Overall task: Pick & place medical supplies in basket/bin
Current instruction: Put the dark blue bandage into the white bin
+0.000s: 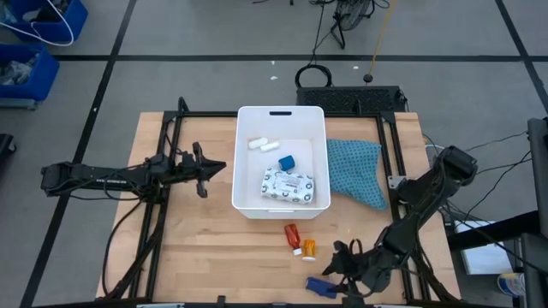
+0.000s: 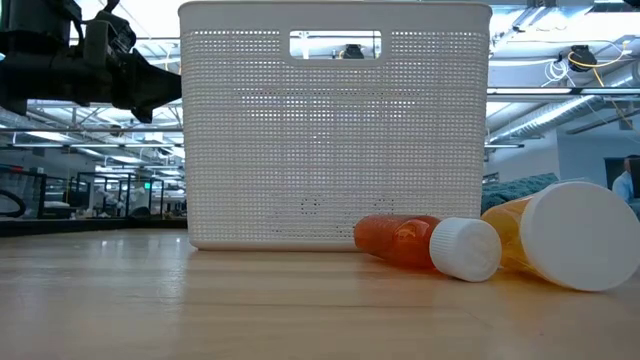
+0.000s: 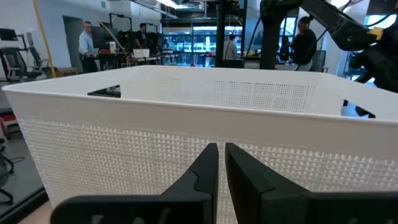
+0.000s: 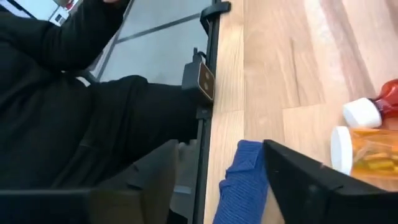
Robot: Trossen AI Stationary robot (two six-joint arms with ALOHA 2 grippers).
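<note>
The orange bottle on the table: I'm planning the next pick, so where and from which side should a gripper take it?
Grip the orange bottle across its amber body, not the wide white cap, coming from above. It lies on its side on the table, so the round sides are exposed. The red bottle lies close beside it, so the gripper should probably close across the width carefully.

white tub (image 1: 242, 162): 1 | white tubes (image 1: 264, 143): 2 | patterned packet (image 1: 289, 185): 1 | blue cube (image 1: 287, 161): 1 | bottles (image 1: 300, 241): 2 | dark blue flat piece (image 1: 318, 287): 1 | teal cloth (image 1: 355, 169): 1
</note>
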